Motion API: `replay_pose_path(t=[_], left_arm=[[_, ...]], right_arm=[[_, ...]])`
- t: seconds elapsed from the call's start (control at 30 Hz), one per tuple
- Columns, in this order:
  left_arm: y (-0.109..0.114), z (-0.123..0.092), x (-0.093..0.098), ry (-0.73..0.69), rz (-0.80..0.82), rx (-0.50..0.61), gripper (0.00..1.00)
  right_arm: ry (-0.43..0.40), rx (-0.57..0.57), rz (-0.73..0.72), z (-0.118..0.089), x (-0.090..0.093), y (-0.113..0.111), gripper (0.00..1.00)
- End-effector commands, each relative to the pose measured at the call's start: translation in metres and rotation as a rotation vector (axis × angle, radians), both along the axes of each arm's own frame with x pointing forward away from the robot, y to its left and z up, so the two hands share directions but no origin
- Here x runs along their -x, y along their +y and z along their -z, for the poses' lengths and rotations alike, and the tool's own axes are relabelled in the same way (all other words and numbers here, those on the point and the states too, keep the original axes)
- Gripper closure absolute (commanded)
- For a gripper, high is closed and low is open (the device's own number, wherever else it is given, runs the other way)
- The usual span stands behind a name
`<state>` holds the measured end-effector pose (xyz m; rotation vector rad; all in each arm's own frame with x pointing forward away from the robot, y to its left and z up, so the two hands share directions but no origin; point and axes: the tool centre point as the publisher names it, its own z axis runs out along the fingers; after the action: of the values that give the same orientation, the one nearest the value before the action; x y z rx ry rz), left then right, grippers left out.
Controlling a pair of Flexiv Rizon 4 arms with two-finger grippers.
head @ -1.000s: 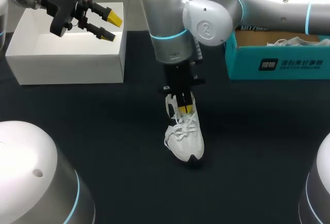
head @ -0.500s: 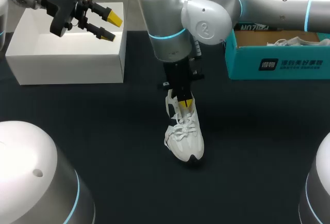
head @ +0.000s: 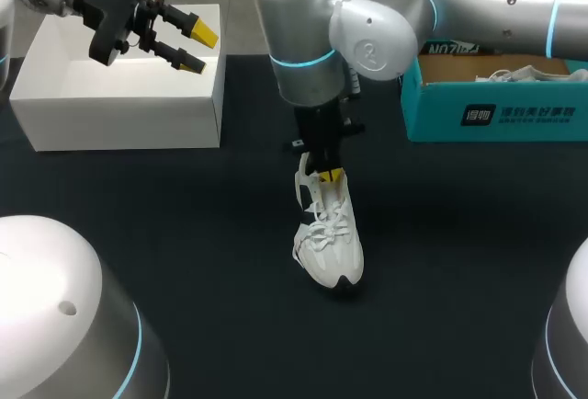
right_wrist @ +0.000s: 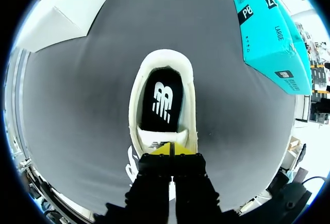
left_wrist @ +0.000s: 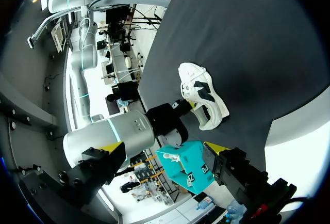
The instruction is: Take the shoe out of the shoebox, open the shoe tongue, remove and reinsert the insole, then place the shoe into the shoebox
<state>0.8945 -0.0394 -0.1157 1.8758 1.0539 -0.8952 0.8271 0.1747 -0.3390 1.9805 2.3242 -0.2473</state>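
Head view, white laced shoe [head: 329, 245], black table [head: 184, 261]

The shoe [head: 328, 238] is stood on the table [head: 184, 261] near its middle, toe turned toward the robot. The right gripper [head: 331, 176] is set from above at the shoe's tongue, just ahead of the insole [right_wrist: 164, 102] laid inside. A plain box [head: 110, 96] is placed at the left rear, with the left gripper [head: 197, 45] held above its right edge. The shoebox [head: 496, 109] is placed at the right rear, well apart from the shoe.
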Motion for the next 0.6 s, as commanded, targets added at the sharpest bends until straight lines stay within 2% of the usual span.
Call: replay_pose_path(t=[0.03, 0.13, 0.17, 0.3, 0.43, 0.6], left_arm=[[0.000, 0.000, 0.000, -0.001, 0.001, -0.004, 0.00], [0.000, 0.000, 0.000, -0.001, 0.001, -0.004, 0.00], [0.000, 0.000, 0.000, -0.001, 0.001, -0.004, 0.00], [0.000, 0.000, 0.000, -0.001, 0.001, -0.004, 0.00], [0.000, 0.000, 0.000, -0.001, 0.001, -0.004, 0.00], [0.000, 0.000, 0.000, -0.001, 0.001, -0.004, 0.00]], right_arm=[[-0.048, -0.021, -0.072, -0.016, 0.008, 0.000, 1.00], [-0.082, -0.060, -0.236, -0.026, 0.010, -0.001, 1.00], [-0.073, -0.065, -0.327, -0.030, 0.009, 0.000, 1.00], [-0.028, -0.096, -0.534, -0.035, 0.005, 0.001, 1.00], [-0.033, -0.135, -0.715, -0.040, 0.005, 0.005, 1.00], [-0.017, -0.135, -0.684, -0.041, 0.004, 0.004, 1.00]])
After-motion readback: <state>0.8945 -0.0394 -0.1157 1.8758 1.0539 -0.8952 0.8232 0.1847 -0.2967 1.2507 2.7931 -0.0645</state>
